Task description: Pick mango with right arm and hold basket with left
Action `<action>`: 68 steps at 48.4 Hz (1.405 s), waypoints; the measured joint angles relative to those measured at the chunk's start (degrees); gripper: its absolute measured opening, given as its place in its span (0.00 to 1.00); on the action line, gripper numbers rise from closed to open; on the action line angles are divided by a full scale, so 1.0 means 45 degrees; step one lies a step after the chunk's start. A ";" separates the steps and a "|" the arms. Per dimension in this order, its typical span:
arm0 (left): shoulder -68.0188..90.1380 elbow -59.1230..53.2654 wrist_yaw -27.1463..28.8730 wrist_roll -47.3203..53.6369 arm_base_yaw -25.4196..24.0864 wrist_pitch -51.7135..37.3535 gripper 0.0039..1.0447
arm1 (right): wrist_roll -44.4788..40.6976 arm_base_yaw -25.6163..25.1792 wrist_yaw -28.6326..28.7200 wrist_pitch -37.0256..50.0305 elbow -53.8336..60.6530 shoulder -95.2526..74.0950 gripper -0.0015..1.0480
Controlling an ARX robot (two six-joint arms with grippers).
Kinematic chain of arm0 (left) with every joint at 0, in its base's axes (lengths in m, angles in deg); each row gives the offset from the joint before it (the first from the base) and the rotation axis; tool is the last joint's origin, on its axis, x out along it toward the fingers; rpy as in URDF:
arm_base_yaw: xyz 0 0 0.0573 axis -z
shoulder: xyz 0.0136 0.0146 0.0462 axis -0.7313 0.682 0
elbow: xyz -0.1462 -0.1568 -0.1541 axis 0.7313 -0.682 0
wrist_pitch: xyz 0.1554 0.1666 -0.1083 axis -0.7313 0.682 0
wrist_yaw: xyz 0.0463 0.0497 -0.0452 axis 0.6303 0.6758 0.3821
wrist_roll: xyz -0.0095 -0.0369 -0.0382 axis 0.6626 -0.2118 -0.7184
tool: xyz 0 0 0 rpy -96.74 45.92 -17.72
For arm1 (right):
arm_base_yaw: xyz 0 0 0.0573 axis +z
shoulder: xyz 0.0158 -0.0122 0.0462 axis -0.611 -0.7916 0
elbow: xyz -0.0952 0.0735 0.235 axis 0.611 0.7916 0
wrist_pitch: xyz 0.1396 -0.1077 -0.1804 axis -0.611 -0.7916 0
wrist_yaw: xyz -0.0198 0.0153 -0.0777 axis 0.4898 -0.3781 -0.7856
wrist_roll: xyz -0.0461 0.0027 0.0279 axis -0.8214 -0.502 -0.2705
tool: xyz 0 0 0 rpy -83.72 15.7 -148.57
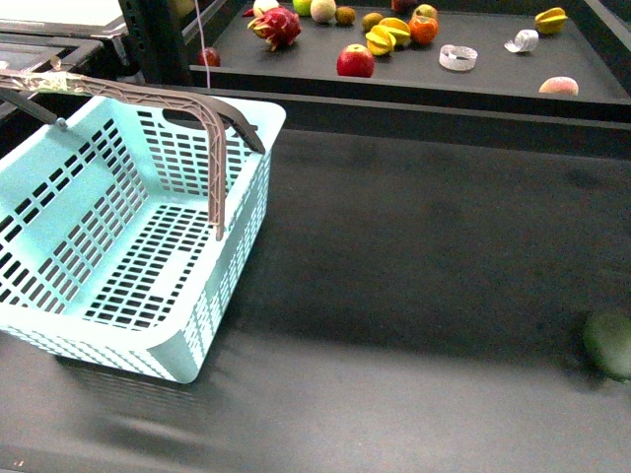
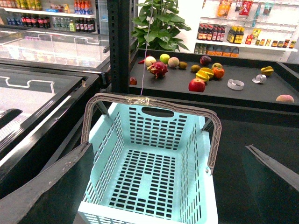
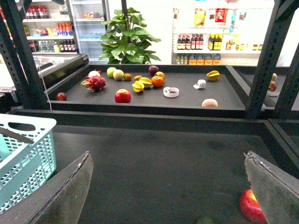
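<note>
Approach step, nothing gripped; left gripper [image 2: 167,145] and right gripper [image 3: 167,154] both spread apart; basket [image 1: 242,187] under my left, untouched; mango [image 3: 250,210], I judge, is the half-hidden dark green fruit beside my right; next: centre over it, descend, close

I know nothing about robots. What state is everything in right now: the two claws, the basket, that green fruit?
left gripper, open, holding nothing
right gripper, open, holding nothing
basket, empty, upright on the table, handle raised, not gripped
dark green fruit, lying loose on the table, untouched
</note>
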 joint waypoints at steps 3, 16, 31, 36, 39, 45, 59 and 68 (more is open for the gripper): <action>0.0000 0.0000 0.0000 0.0000 0.0000 -0.0005 0.95 | 0.0000 0.0000 -0.0005 0.0000 0.0000 0.0000 0.92; 0.0000 0.0000 0.0000 0.0000 0.0000 -0.0005 0.95 | 0.0000 0.0000 0.0000 0.0000 0.0000 0.0000 0.92; 0.0000 0.0000 0.0000 0.0005 0.0000 -0.0005 0.95 | 0.0000 0.0000 -0.0005 0.0000 0.0000 0.0000 0.92; 0.0000 0.0000 0.0005 0.0000 0.0000 -0.0005 0.95 | 0.0000 0.0000 0.0000 0.0000 0.0000 0.0000 0.92; 0.0000 0.0000 0.0000 0.0005 0.0000 0.0000 0.95 | 0.0000 0.0000 0.0000 0.0000 0.0000 0.0000 0.92; 0.0000 0.0000 0.0000 0.0000 0.0000 -0.0005 0.95 | 0.0000 0.0000 -0.0005 0.0000 0.0000 0.0000 0.92; 0.4221 -0.0092 0.5717 -0.1617 0.2059 -0.6392 0.95 | 0.0000 0.0000 -0.0005 0.0000 0.0000 0.0000 0.92; 1.1186 0.0267 0.5576 -0.3774 0.2089 -1.1531 0.95 | 0.0000 0.0000 -0.0005 0.0000 0.0000 0.0000 0.92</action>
